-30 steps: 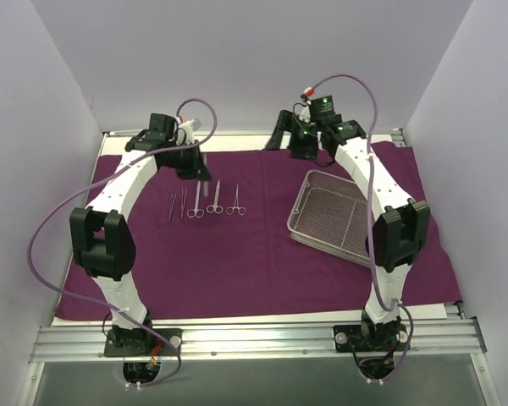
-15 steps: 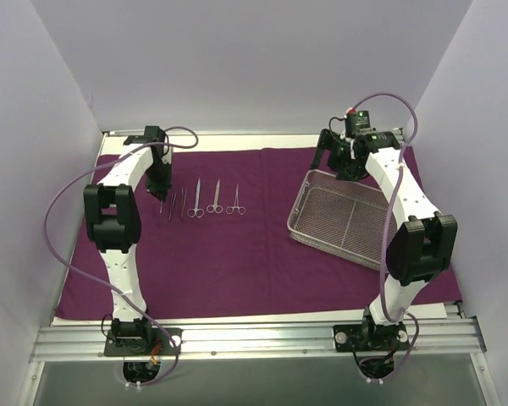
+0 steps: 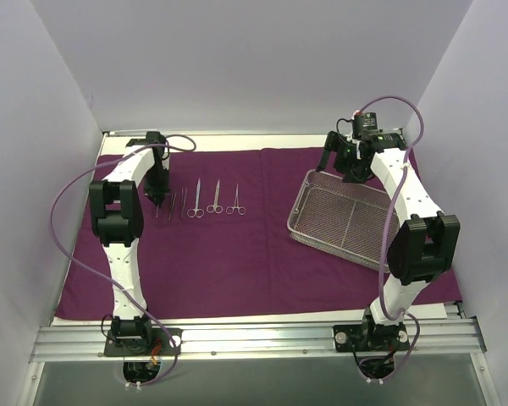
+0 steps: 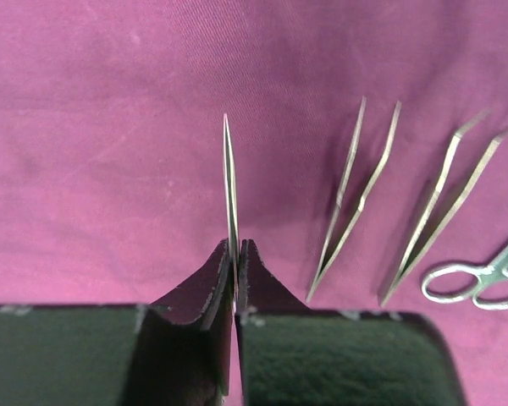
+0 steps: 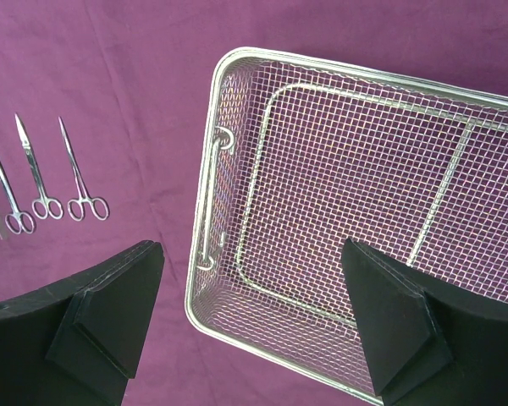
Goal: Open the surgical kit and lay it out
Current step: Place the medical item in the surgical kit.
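Cloth [image 3: 254, 262], dark purple, lies spread flat over most of the table [image 3: 237, 139]; a pale strip of tabletop shows along the far edge. On the right half of the cloth sits the tray [image 3: 293, 228], a silver wire-mesh rectangle turned askew, with its near-right corner hidden behind the right arm. The right wrist view shows its mesh floor and a wire handle [image 5: 212, 199] on its left end wall.

On the far-left part of the cloth the instruments lie in a row, side by side and apart from each other. From the left there are two pairs of tweezers [image 3: 178, 205], then three ring-handled instruments [image 3: 215, 199] with their rings at the near end and their tips pointing far. The row is well apart from the tray.

The left gripper [image 4: 235, 254] is just left of that row, low over the cloth. Its fingers [image 4: 199, 292] are pressed together on a third pair of tweezers, the held pair [image 4: 230, 186]. This pair is seen edge-on, sticks out past the fingertips, and runs roughly parallel to the two lying pairs. I cannot tell whether its tip touches the cloth.

The right gripper [image 5: 250, 254] hangs over the far-left corner of the tray. Its fingers are spread wide and grip nothing. In its wrist view the left end of the tray lies below, between the two fingers.
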